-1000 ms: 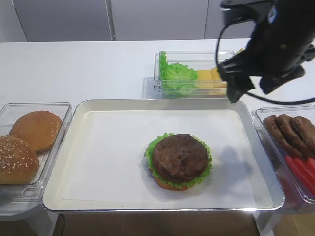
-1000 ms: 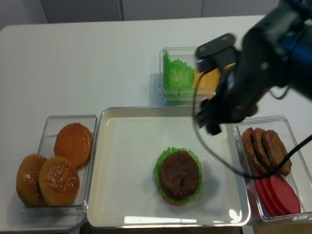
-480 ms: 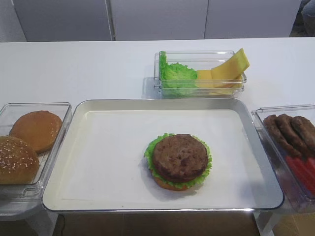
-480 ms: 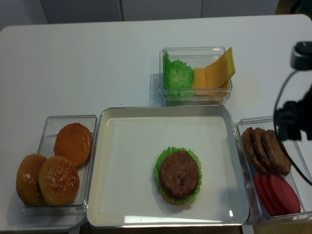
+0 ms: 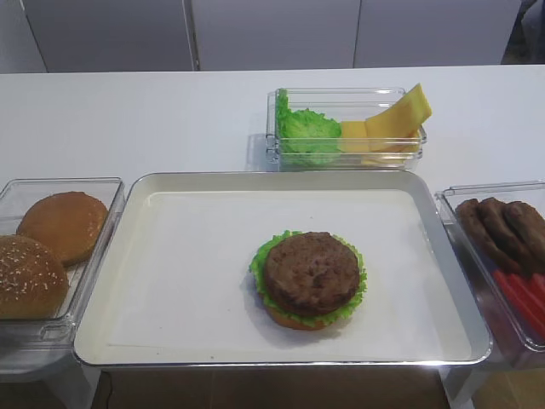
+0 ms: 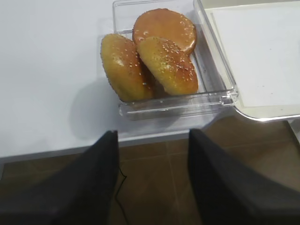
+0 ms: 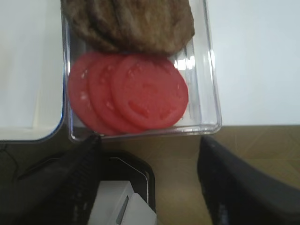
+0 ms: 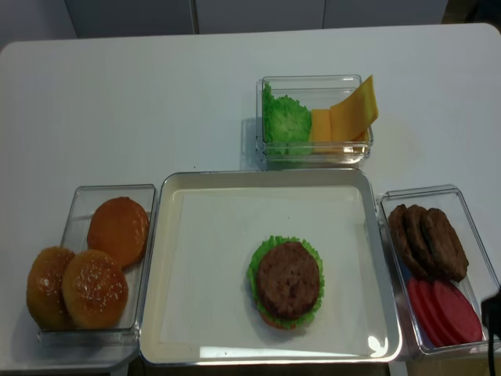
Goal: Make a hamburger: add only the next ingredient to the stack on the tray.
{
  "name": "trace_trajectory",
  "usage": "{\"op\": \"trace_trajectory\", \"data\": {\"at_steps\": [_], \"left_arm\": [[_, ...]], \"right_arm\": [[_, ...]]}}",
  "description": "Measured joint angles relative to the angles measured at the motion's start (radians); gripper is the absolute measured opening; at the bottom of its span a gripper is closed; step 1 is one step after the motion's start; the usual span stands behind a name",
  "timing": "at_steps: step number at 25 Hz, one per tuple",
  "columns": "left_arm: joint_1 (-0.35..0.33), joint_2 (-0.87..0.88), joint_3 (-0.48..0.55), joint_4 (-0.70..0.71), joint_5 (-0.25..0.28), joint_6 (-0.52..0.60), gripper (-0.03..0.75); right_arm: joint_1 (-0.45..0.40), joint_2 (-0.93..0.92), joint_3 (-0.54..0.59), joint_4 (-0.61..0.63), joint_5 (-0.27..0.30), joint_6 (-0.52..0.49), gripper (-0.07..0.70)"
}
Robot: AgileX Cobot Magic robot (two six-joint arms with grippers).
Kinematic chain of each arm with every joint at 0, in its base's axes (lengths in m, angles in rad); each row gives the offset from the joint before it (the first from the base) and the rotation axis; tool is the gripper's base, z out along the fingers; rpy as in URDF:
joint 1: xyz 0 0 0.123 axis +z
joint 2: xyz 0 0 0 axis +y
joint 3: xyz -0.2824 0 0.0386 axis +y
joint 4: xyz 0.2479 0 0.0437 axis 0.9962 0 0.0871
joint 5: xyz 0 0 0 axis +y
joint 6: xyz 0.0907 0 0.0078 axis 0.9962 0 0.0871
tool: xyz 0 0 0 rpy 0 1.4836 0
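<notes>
While empty, right claw (image 7: 150, 187) gapes above tomatoes (image 7: 129, 98).

A big white table (image 8: 141, 102) fills most of the room we can see. Its top is smooth and plain. Behind the table, at the far side, stand grey cabinet doors (image 5: 272, 34) with thin dark lines between them. Under the near edge of the table the floor (image 6: 154, 187) is brown. In the right wrist view the floor (image 7: 173, 178) looks more yellow-brown, with faint lines in it. The light is soft and even, and it comes from above. It makes pale shadows on the table top.
</notes>
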Motion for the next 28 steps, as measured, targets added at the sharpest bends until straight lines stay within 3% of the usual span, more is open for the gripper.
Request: {"op": "trace_trajectory", "data": {"at_steps": [5,14,28], "left_arm": [[0.0,0.0,0.0,0.0,0.0,0.0,0.356],[0.0,0.0,0.0,0.0,0.0,0.0,0.356],[0.0,0.0,0.0,0.0,0.0,0.0,0.356]], "right_arm": [[0.0,-0.199,0.107,0.005,0.046,0.0,0.494],[-0.001,-0.534,0.135,0.005,0.095,0.0,0.483],[-0.001,-0.723,0.135,0.006,0.098,0.0,0.464]]}}
